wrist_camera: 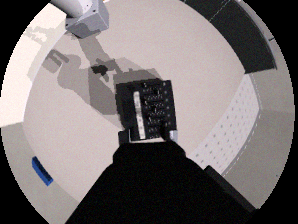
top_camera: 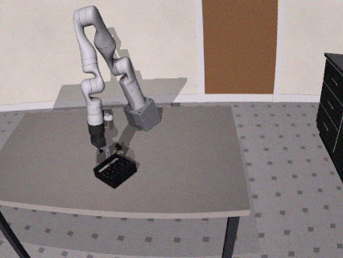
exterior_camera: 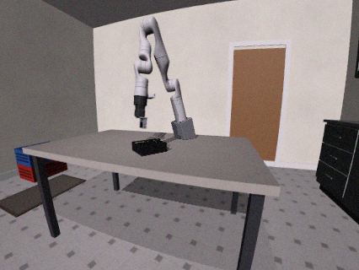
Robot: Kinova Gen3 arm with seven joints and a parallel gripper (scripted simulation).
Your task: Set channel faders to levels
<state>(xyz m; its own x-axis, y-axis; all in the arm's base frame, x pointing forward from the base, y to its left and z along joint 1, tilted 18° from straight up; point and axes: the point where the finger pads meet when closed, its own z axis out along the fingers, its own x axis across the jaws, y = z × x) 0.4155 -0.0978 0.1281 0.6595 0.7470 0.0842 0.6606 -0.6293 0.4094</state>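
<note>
The lighting desk (top_camera: 115, 171) is a small black box standing on the grey table, left of its middle. It also shows in the exterior view (exterior_camera: 148, 146) and in the wrist view (wrist_camera: 148, 110), where a pale tape strip runs along one side and the faders are too small to read. My gripper (top_camera: 108, 151) hangs open and empty well above the desk's far edge, clear of it, as the exterior view (exterior_camera: 143, 122) shows.
The arm's grey base block (top_camera: 142, 114) stands on the table behind the desk. A black drawer cabinet (top_camera: 332, 105) is at the right wall. Red and blue crates (exterior_camera: 34, 164) sit on the floor beyond the table's left end.
</note>
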